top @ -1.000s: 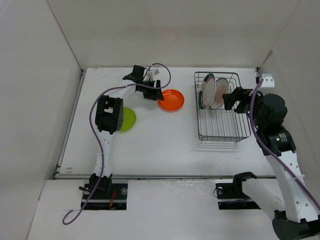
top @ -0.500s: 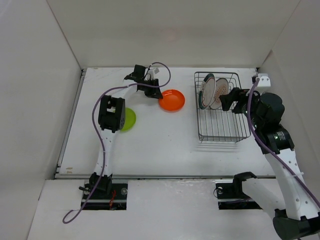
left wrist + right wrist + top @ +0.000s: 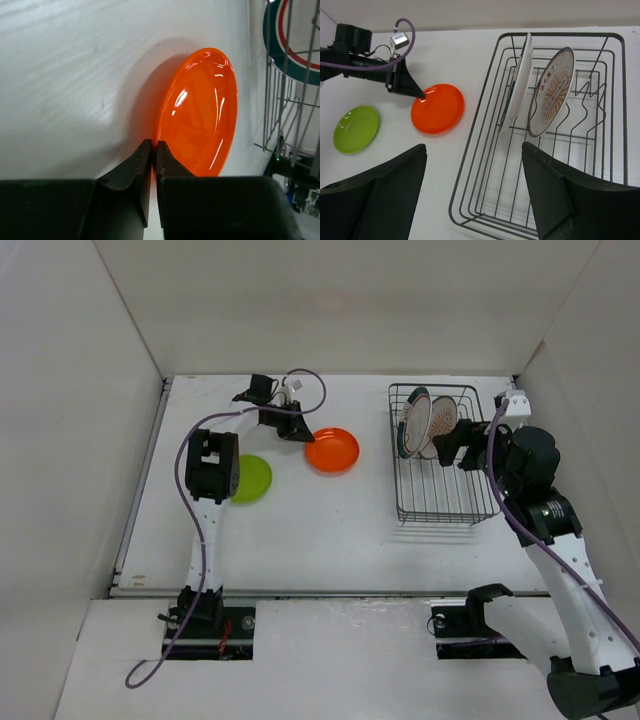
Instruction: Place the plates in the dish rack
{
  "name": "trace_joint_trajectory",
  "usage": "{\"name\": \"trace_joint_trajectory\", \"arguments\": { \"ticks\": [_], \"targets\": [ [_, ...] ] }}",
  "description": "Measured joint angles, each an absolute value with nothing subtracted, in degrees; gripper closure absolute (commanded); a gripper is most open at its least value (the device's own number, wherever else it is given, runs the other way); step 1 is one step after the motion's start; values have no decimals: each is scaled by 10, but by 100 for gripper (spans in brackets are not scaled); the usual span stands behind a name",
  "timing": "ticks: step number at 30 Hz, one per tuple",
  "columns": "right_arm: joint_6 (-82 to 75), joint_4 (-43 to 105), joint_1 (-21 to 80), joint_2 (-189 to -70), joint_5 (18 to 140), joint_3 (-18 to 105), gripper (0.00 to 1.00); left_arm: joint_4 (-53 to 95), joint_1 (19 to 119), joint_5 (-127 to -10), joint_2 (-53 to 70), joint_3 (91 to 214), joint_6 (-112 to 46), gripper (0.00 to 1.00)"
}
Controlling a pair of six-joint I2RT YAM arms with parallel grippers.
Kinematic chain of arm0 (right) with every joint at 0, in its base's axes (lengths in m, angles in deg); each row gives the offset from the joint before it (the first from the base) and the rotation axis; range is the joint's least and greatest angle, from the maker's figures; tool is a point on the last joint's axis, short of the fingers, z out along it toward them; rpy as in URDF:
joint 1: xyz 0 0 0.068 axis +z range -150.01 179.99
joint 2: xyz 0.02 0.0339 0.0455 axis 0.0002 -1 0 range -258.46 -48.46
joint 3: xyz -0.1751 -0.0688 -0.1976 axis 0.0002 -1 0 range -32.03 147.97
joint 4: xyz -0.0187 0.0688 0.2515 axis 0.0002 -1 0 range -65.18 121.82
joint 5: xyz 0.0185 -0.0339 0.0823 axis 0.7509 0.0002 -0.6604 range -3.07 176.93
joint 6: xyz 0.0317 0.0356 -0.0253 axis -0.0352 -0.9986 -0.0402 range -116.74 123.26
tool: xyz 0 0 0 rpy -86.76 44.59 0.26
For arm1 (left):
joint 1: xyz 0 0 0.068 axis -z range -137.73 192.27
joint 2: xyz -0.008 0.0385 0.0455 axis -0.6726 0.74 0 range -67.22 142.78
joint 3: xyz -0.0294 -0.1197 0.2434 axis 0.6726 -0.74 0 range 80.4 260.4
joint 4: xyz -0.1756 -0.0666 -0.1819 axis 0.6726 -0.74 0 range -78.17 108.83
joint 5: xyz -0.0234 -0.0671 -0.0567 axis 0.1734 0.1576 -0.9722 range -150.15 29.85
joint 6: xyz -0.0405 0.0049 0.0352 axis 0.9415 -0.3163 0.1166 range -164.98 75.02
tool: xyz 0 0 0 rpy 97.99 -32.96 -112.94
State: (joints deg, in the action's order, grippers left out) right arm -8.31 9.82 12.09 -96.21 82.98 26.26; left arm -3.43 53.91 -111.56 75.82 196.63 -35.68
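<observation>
My left gripper (image 3: 301,434) (image 3: 154,148) is shut on the left rim of the plain orange plate (image 3: 334,451) (image 3: 201,110) (image 3: 438,108), which lies on the table left of the dish rack (image 3: 446,516) (image 3: 570,34). The lime-green plate (image 3: 250,478) (image 3: 356,128) lies flat further left. Two plates stand on edge in the rack's far end: a white one with a green rim (image 3: 412,423) (image 3: 520,82) and a white one with an orange-brown patterned centre (image 3: 438,427) (image 3: 552,92). Over the rack's right side my right gripper (image 3: 452,445) (image 3: 474,147) hangs open, holding nothing.
White walls close in the table on the left, back and right. The rack's near half holds only bare wire prongs (image 3: 580,125). A purple cable (image 3: 185,455) loops along the left arm.
The left jaws have closed on the orange plate's rim, and plate and gripper have shifted slightly left and nearer. The right gripper has edged a little left above the rack.
</observation>
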Motion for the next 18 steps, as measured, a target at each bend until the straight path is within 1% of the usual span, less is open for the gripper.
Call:
{"name": "trace_joint_trajectory", "arguments": {
  "ticks": [5, 7, 10, 13, 16, 18],
  "targets": [
    [-83, 133, 121, -958, 781, 235, 18, -62, 500, -1162, 666, 1910, -393, 100],
    [-83, 156, 121, -957, 739, 218, 18, -68, 489, -1172, 601, 1885, -425, 100],
    [-88, 209, 125, -979, 676, 198, 18, -76, 483, -1180, 474, 1833, -469, 100],
    [-103, 263, 142, -1015, 637, 180, 18, -77, 494, -1180, 366, 1805, -505, 100],
    [-116, 298, 167, -1046, 614, 176, 18, -75, 520, -1163, 294, 1772, -526, 100],
    [-122, 320, 185, -1060, 607, 176, 18, -75, 541, -1149, 268, 1747, -535, 100]
  ]
}}
